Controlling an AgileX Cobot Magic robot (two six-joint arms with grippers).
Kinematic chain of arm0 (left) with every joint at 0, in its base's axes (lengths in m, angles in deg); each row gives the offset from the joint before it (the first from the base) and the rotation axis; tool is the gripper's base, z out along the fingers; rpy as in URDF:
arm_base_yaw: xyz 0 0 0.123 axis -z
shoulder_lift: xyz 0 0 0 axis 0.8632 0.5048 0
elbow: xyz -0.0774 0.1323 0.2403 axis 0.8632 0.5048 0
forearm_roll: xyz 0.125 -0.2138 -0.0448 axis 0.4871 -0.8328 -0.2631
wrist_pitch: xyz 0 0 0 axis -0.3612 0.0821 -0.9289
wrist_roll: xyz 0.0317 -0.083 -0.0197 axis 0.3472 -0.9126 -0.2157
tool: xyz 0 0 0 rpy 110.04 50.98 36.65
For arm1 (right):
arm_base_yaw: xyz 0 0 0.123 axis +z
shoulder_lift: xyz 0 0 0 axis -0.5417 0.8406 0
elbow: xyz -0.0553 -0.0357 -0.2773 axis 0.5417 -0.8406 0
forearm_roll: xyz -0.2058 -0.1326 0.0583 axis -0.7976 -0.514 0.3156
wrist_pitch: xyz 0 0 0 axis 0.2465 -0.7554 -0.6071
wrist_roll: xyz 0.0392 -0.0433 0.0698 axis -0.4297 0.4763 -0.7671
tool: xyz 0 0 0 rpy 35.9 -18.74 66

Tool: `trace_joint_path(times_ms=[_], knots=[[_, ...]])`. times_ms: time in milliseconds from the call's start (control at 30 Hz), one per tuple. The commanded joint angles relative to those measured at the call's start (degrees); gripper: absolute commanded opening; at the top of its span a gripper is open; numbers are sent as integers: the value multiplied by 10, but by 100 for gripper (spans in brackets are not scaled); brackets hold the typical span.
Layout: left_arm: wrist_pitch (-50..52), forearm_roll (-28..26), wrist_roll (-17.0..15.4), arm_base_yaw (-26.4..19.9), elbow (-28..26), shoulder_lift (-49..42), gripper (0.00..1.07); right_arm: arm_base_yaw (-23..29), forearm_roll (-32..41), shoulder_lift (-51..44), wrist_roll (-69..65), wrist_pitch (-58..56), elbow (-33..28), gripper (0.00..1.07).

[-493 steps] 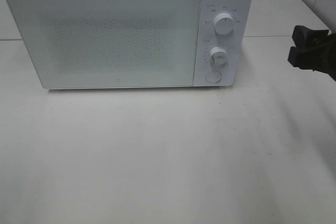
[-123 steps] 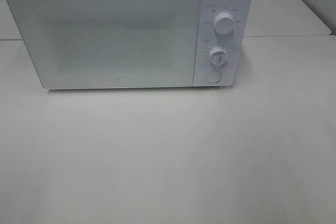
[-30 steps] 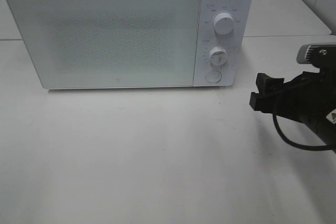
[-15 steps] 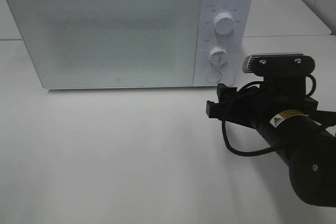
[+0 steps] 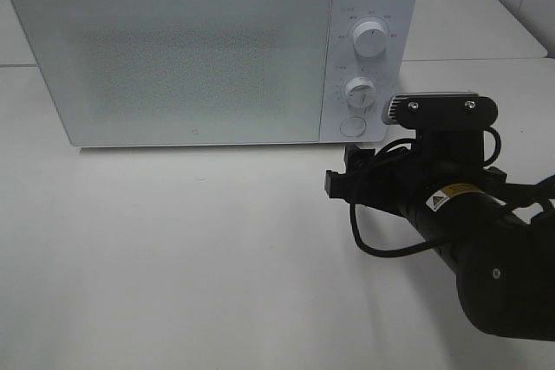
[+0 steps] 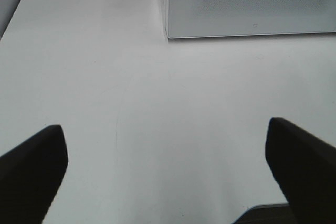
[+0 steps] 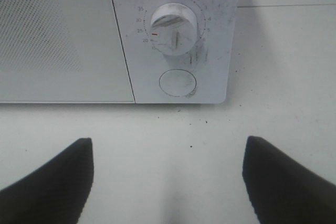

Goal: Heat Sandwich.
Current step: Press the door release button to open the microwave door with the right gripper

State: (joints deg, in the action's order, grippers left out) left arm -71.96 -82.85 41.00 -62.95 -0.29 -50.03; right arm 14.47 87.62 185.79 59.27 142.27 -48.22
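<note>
From the high camera, the right arm (image 5: 468, 249) has crept a little further left over the last second. It now reaches leftward low over the bench (image 5: 173, 257), its tips just in front of and below the round button (image 5: 352, 126) on the microwave (image 5: 199, 58). The right jaws stand spread and hold nothing. That advance reads as a line-up to press the button and release the door (image 5: 182, 62), which is shut, so the task looks to be at a door-opening step. The sandwich shows nowhere, and whether it sits behind the frosted door cannot be told. The left arm is out of this view. Through the left wrist camera, the left jaws are spread wide with only bare bench (image 6: 157, 103) between them and the microwave (image 6: 247, 3) well ahead. Through the right wrist camera, the round button (image 7: 178, 83) lies straight ahead between the spread tips, just under the timer knob (image 7: 174, 22). A strip of bench (image 7: 168, 145) separates the tips from the microwave (image 7: 63, 35).
</note>
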Motion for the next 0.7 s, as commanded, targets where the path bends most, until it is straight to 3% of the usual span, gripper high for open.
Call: trace_joint_path(times_ms=[33, 167, 367, 567, 700], knots=[[8, 2, 2, 3, 1, -9, 98, 2, 0, -1, -96, 1, 5, 76], [8, 2, 2, 3, 1, -9, 98, 2, 0, -1, -184, 1, 5, 76], [8, 2, 2, 3, 1, -9, 98, 2, -1, -1, -495, -5, 5, 76], [8, 2, 2, 3, 1, -9, 98, 2, -1, -1, -675, -5, 5, 75], [8, 2, 2, 3, 1, -9, 98, 2, -1, -1, -805, -5, 5, 69]])
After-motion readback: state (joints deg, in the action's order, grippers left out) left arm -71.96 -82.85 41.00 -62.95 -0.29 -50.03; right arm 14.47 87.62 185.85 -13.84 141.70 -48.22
